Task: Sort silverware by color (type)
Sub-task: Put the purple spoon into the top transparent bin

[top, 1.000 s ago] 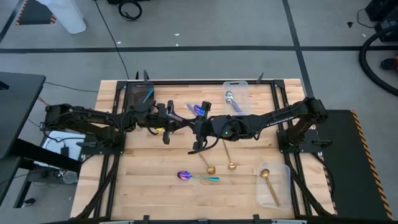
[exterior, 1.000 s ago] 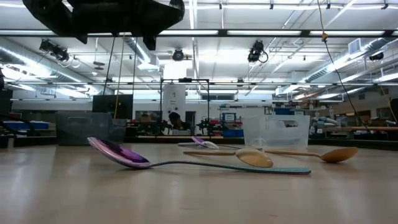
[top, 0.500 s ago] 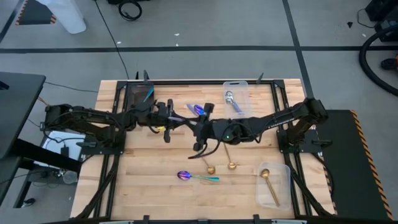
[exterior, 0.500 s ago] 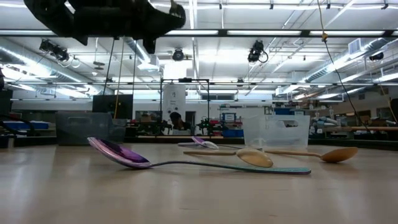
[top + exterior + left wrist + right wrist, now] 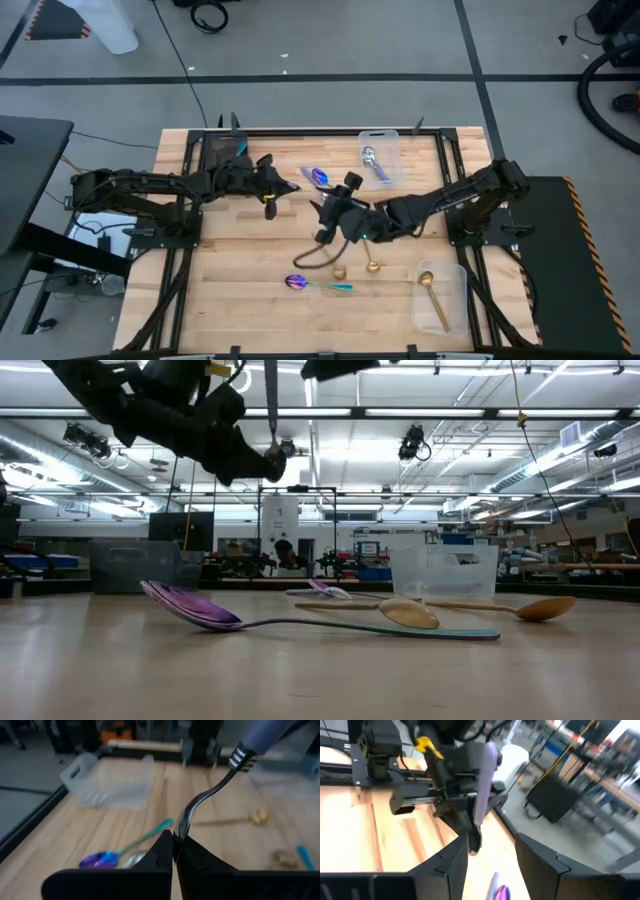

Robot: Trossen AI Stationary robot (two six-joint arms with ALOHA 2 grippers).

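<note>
Left gripper (image 5: 173, 851) clenched on lavender-handled spoon (image 5: 235, 757), held above table (image 5: 240, 300) mid-rear. Right gripper (image 5: 490, 851) released, jaws spread, just beside it. Purple spoon (image 5: 300, 283) and two gold spoons (image 5: 352, 258) lying on table near front.

- No readable text, label, brand name, number or sign appears in any of the four camera views.
- Signs in the room behind the table are too small and blurred to read.
</note>
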